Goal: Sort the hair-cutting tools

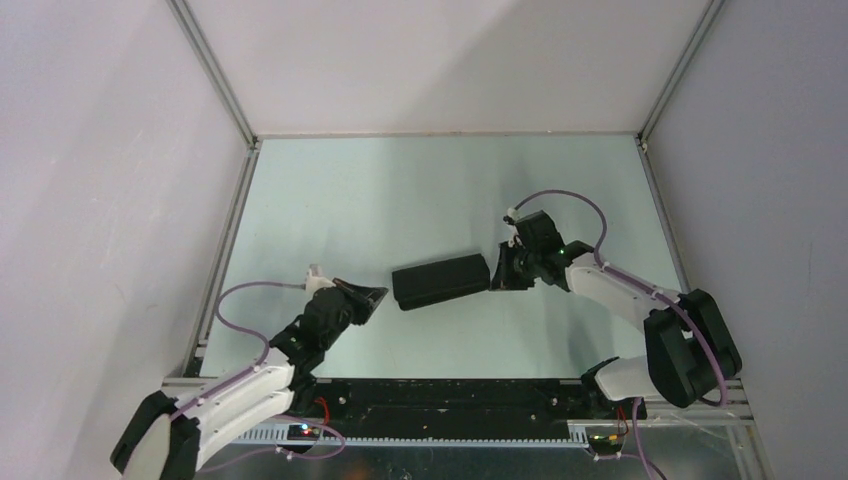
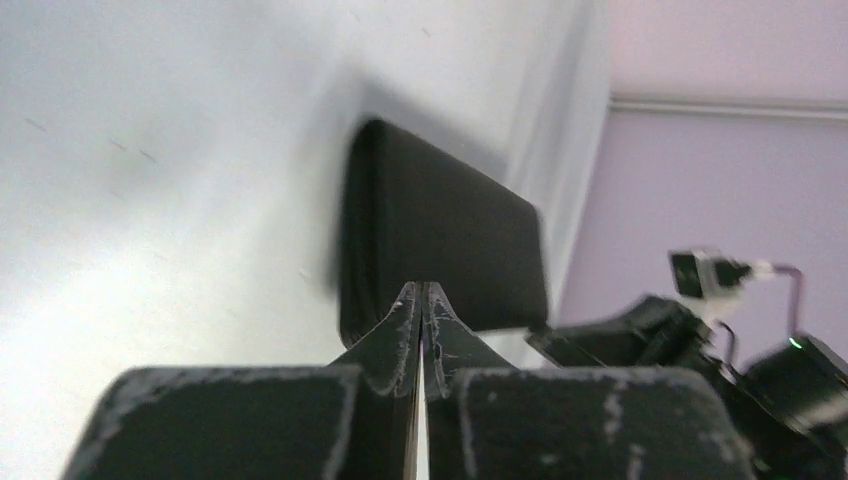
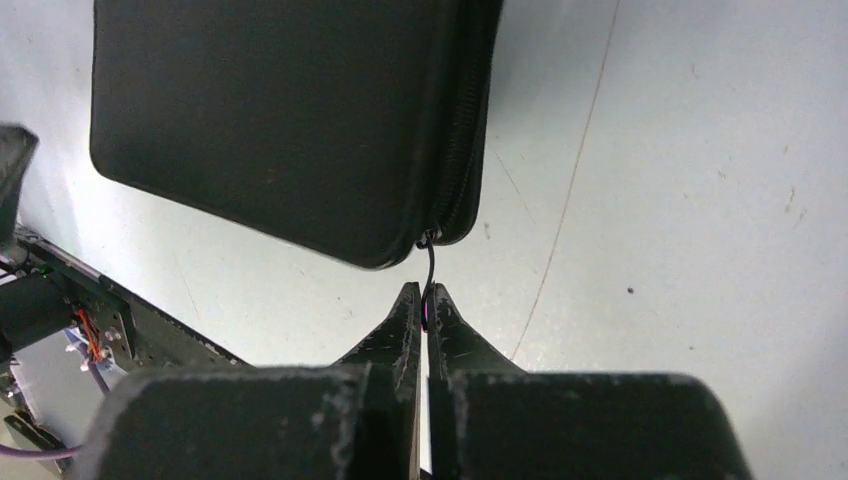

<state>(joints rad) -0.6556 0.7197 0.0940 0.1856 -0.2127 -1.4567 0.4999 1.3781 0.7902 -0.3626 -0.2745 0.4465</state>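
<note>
Black zip case [image 1: 441,281], just one; we see right gripper [image 3: 424,296] pinching its zipper pull [image 3: 431,262], left gripper [image 2: 421,292] closed, empty.

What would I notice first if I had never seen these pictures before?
The black case lying flat in the middle of the pale table catches the eye first. At its right end, the right gripper pinches the zipper pull at the case's corner. The left gripper sits close to the case's other end, shut with nothing between its fingers.
</note>
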